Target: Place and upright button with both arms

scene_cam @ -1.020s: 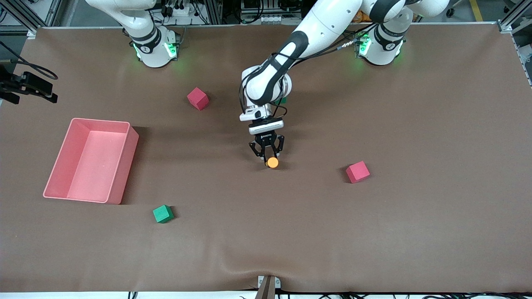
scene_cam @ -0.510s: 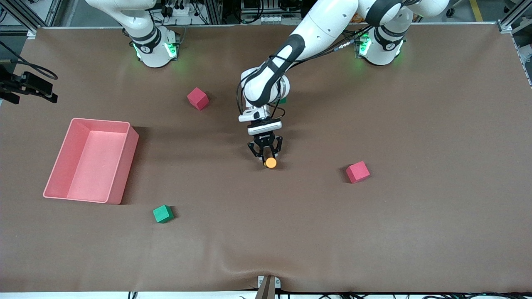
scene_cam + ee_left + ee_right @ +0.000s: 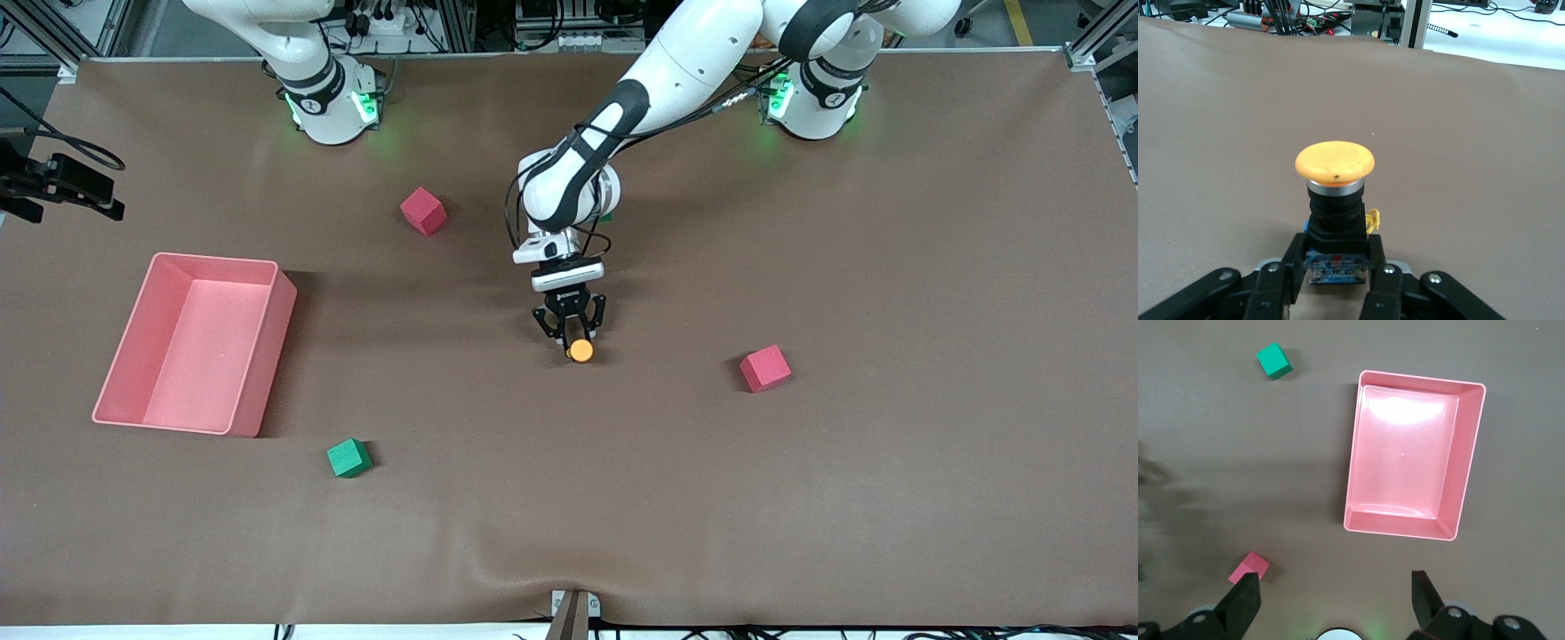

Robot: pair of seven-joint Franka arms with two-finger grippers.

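Note:
The button (image 3: 581, 350) has a round orange cap on a black body. It stands upright on the brown mat at the table's middle, cap up in the left wrist view (image 3: 1335, 162). My left gripper (image 3: 573, 341) is low at the mat, shut on the button's base, and its fingers (image 3: 1377, 263) press both sides of the black and blue base. My right gripper (image 3: 1335, 600) is open and empty, high over the table near its own base. It is at the left edge of the front view and its arm waits.
A pink bin (image 3: 213, 260) stands toward the right arm's end and also shows in the right wrist view (image 3: 1418, 381). One red cube (image 3: 422, 211) lies near the right arm's base and another red cube (image 3: 765, 368) lies beside the button. A green cube (image 3: 348, 458) lies nearer the camera.
My left gripper with the button has shifted a little toward the right arm's end and settled lower. The cubes and the bin have not moved.

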